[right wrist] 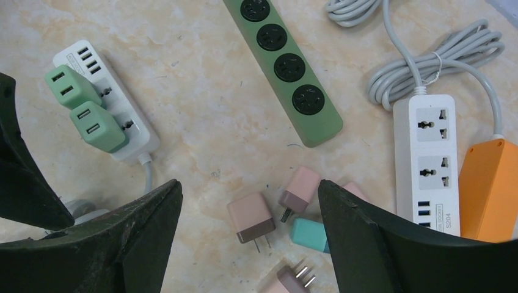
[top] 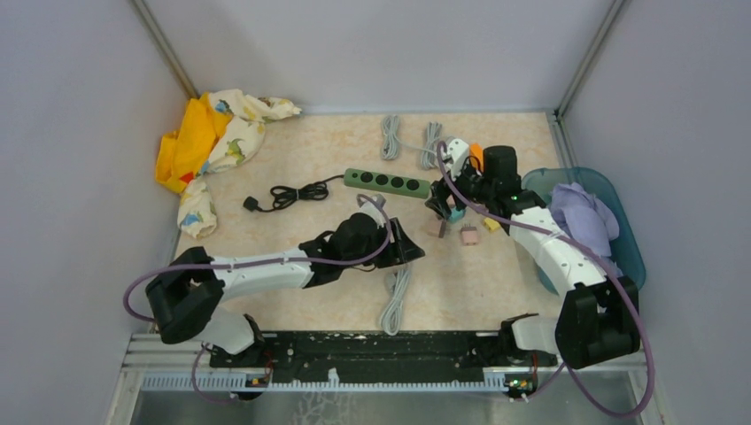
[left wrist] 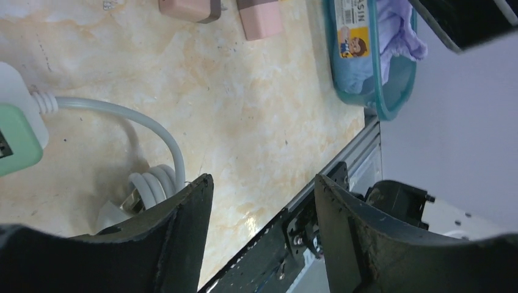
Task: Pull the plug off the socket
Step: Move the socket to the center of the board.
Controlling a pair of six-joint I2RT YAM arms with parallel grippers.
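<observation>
A white power strip (right wrist: 116,116) lies on the table with two green plugs (right wrist: 98,127) seated in it side by side. In the left wrist view one green plug (left wrist: 15,140) and the strip's end (left wrist: 12,76) show at the left edge. My left gripper (left wrist: 262,189) is open and empty, right of that strip, over bare table and the front rail. In the top view it (top: 409,246) hides the strip. My right gripper (right wrist: 250,189) is open and empty above loose pink plugs (right wrist: 251,217), to the right of the strip; it also shows in the top view (top: 443,208).
A green power strip (right wrist: 287,67), a second white strip (right wrist: 430,162), an orange box (right wrist: 492,189) and a teal plug (right wrist: 308,235) lie nearby. A teal basin (top: 624,230) with purple cloth stands at the right. Yellow cloth (top: 208,137) and a black cable (top: 288,195) lie at the left.
</observation>
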